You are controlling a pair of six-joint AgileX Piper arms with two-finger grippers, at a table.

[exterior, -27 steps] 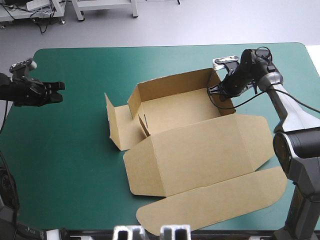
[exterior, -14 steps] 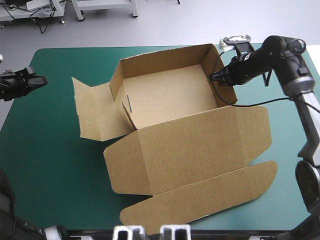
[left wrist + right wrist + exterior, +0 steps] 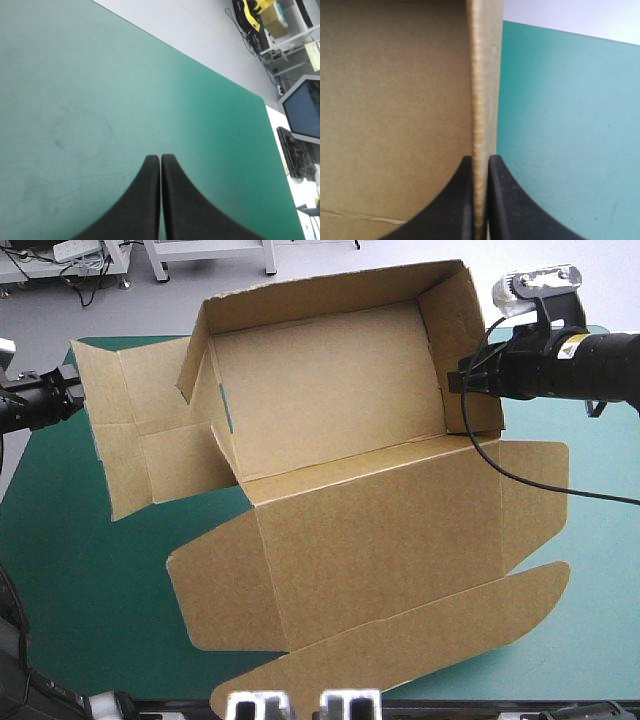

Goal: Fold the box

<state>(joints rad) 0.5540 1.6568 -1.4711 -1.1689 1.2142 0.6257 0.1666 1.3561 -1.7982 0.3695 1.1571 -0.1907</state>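
While the right gripper [image 3: 480, 161] pinches its 2 black fingers onto the right wall of the brown box [image 3: 340, 430], the tray part sits tilted up in the upper middle of the high view, lid [image 3: 380, 560] spreading toward the lower edge. Left gripper [image 3: 160, 158] is squeezed together on nothing, just teal-green cover [image 3: 100, 100] ahead of it. From above it sits far left, just beside the box's unfolded side flap [image 3: 120, 430].

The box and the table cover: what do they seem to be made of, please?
The box: brown cardboard, matte; creased fold lines and a thick raw edge in the right end effector suggest corrugated board. The cover: teal-green, smooth, faintly glossy with scuffs; perhaps rubber or vinyl.
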